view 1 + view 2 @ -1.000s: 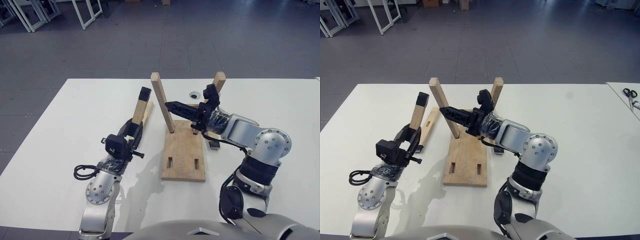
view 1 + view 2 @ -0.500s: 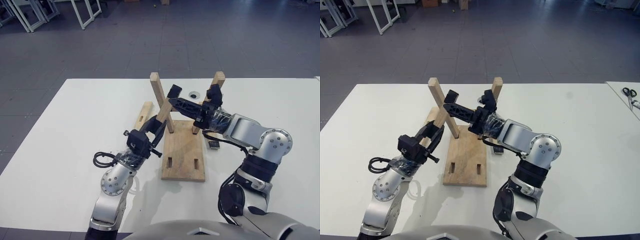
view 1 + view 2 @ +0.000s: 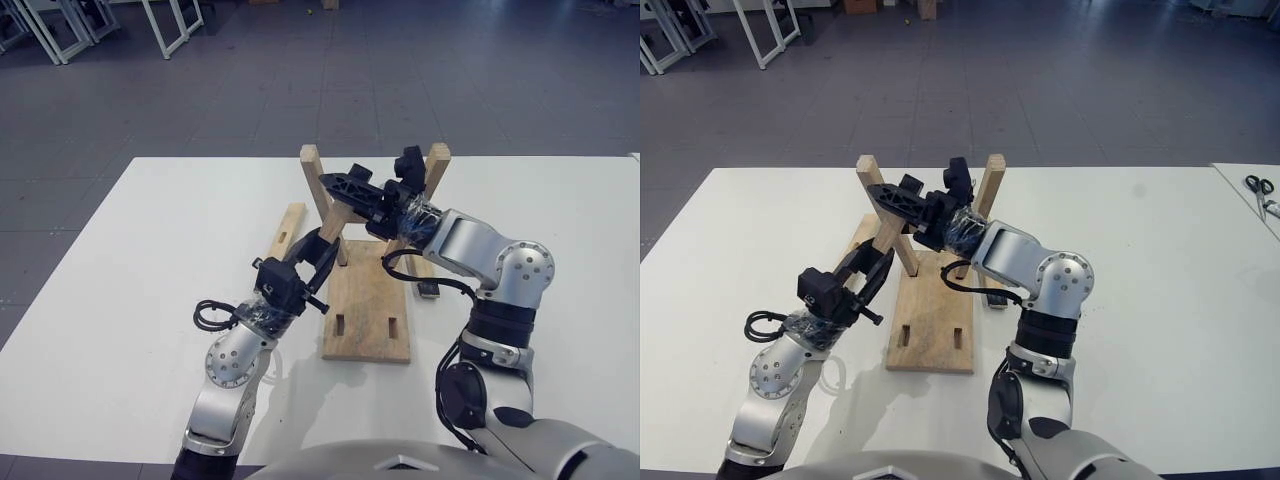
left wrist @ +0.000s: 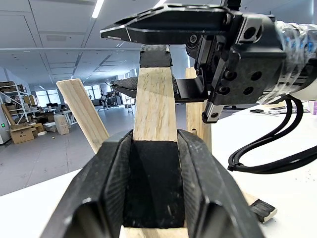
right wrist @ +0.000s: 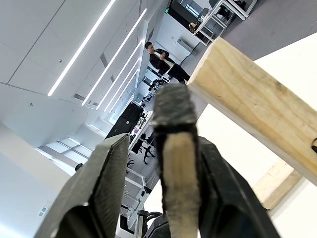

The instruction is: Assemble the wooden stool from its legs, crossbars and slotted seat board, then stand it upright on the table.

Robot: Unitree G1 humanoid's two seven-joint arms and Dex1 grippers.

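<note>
The slotted seat board (image 3: 365, 300) lies flat mid-table. Two wooden legs stand in its far slots, a left one (image 3: 318, 190) leaning outward and a right one (image 3: 434, 168). My left gripper (image 3: 320, 248) (image 4: 154, 144) is shut on a crossbar, which points up and away over the board's left edge. That crossbar's black-capped tip (image 5: 173, 111) sits between the spread fingers (image 5: 106, 183) of my right gripper (image 3: 340, 181), which is open around it, just beside the left standing leg (image 5: 252, 104).
A loose leg (image 3: 290, 225) lies on the table left of the board. A short black-tipped piece (image 3: 428, 290) rests by the board's right edge. A round table hole (image 3: 388, 187) is behind the board. Scissors (image 3: 1260, 185) lie far right.
My left arm swung from the table's left side to the board, carrying the crossbar. My right gripper rose and turned left until its fingers came around the crossbar's black tip.
</note>
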